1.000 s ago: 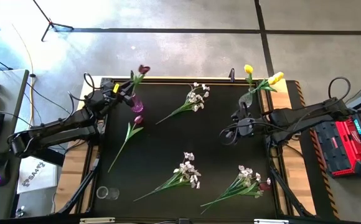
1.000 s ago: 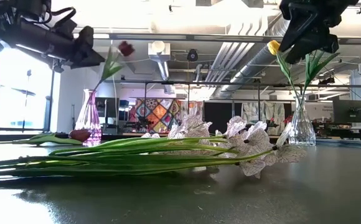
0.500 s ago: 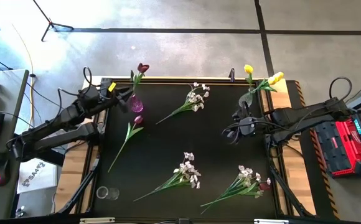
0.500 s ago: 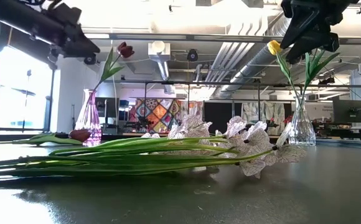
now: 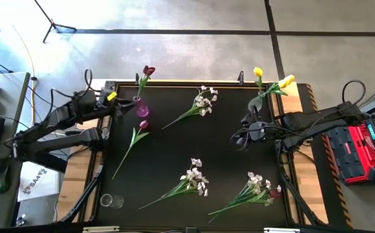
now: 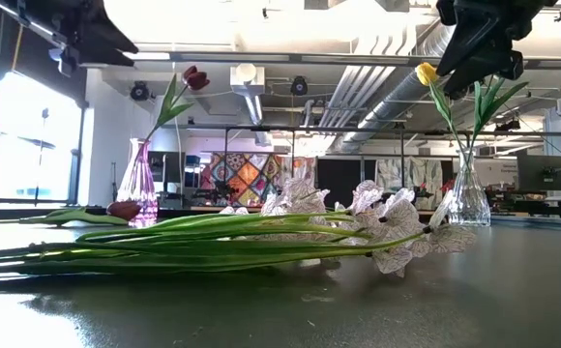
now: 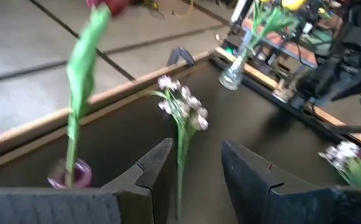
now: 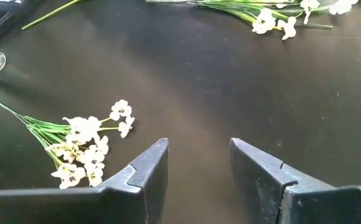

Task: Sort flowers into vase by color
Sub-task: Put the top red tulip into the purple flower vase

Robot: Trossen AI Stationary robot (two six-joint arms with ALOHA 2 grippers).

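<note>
The left pincer (image 5: 118,104) hangs open and empty just beside the pink vase (image 5: 141,108), where one maroon tulip (image 5: 148,70) stands; another maroon tulip (image 5: 143,124) lies on the dark surface (image 5: 220,155) nearby. The right pincer (image 5: 242,138), open and empty too, hovers near the yellow tulips (image 5: 258,72).

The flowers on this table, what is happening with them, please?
The robot sorts flowers by colour. One maroon tulip stands in the purple vase; two yellow tulips stand in the clear vase. The left pincer is open beside the purple vase, the right pincer open over the table. Another maroon tulip and white sprays lie flat.
</note>
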